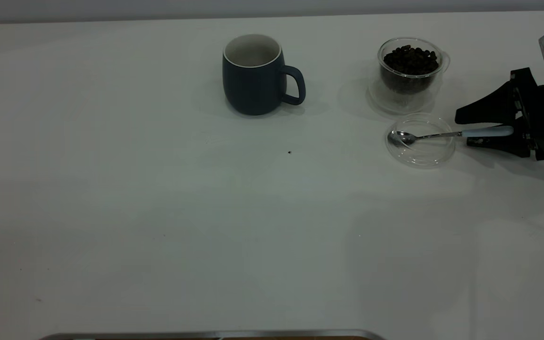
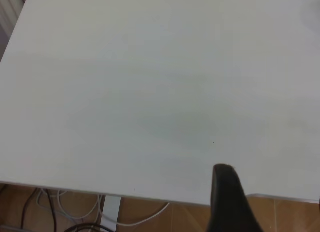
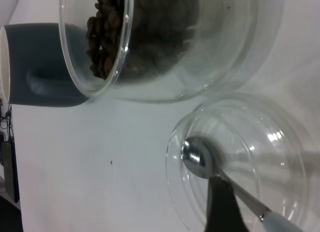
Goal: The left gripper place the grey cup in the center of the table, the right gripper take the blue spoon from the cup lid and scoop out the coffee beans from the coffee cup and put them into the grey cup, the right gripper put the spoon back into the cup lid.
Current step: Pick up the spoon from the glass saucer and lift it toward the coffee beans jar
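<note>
The blue spoon (image 1: 446,134) lies with its shiny metal bowl inside the cup lid (image 1: 421,140), its pale handle reaching out over the rim toward the right tool (image 1: 470,128), whose black tapering jaws stand spread, one on either side of the handle end and not yet closed on it as far as we can see. We judge the pickup to be the step in hand. The grey cup (image 1: 253,75), a rounded matte mug with a white lining and a loop handle, stands upright near the middle of the far part of the tabletop (image 1: 158,212), and looks empty to us. The coffee cup (image 1: 409,71), clear double-walled glass with a rounded bowl, stands just behind the lid, heaped with dark coffee beans (image 1: 411,59). What worries us is the smooth, thin handle: a grip too near its tip could let the spoon pivot or slip, and the light glass lid might slide or tip if the spoon drags on its rim. A wide swing could also knock the glass cup so close by. The left tool (image 2: 227,202) hangs over the tabletop's edge, well away; it is spread open.
</note>
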`<action>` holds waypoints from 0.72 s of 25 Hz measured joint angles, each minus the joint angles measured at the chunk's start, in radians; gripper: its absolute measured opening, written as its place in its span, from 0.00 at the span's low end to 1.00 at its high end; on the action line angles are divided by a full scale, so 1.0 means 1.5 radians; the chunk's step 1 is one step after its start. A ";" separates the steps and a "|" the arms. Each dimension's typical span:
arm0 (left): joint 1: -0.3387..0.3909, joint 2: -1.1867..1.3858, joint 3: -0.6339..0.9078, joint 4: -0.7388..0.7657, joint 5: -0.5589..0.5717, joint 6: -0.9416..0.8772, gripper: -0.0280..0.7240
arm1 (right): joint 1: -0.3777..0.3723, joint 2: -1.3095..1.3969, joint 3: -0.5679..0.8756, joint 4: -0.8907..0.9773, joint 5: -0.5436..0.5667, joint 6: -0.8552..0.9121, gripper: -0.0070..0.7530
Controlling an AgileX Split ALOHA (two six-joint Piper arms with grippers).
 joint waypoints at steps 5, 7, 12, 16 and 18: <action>0.000 0.000 0.000 0.000 0.000 0.000 0.69 | 0.000 0.000 0.000 -0.022 0.000 -0.001 0.61; 0.000 0.000 0.000 0.000 0.000 0.000 0.69 | 0.000 0.000 0.000 -0.024 0.000 -0.001 0.59; 0.000 0.000 0.000 0.000 0.000 0.000 0.69 | 0.000 0.000 0.000 -0.025 0.007 -0.001 0.53; 0.000 0.000 0.000 0.000 0.000 0.000 0.69 | 0.000 0.000 0.000 -0.027 0.010 -0.001 0.42; 0.000 0.000 0.000 0.000 0.000 0.000 0.69 | 0.000 0.000 0.000 -0.033 0.011 -0.001 0.33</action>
